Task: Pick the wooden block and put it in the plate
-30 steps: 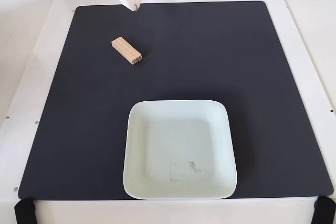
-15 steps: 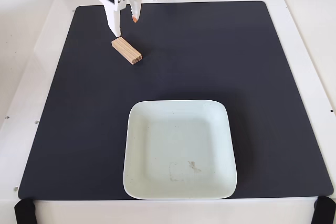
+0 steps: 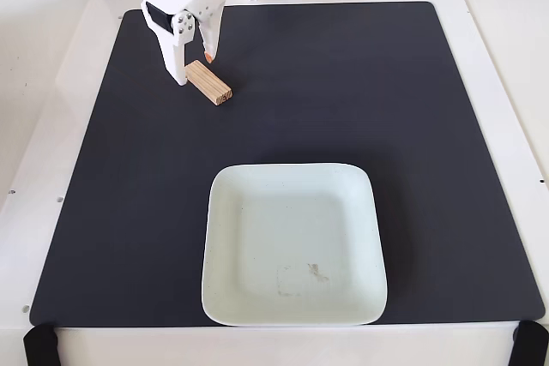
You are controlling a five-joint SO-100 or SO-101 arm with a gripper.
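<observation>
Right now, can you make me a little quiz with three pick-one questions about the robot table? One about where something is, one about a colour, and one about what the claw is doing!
1. Where is the wooden block?
A. inside the plate
B. on the black mat, above and left of the plate in the fixed view
C. off the mat, on the white table

2. What colour is the plate?
A. pale mint-white
B. red
C. black

3. What is the gripper doing?
A. squeezing the block in the air
B. open, its fingers at the block's left end
C. resting in the plate

Answers: 1 B, the block lies on the mat. 2 A, it looks pale. 3 B, the fingers are spread.
</observation>
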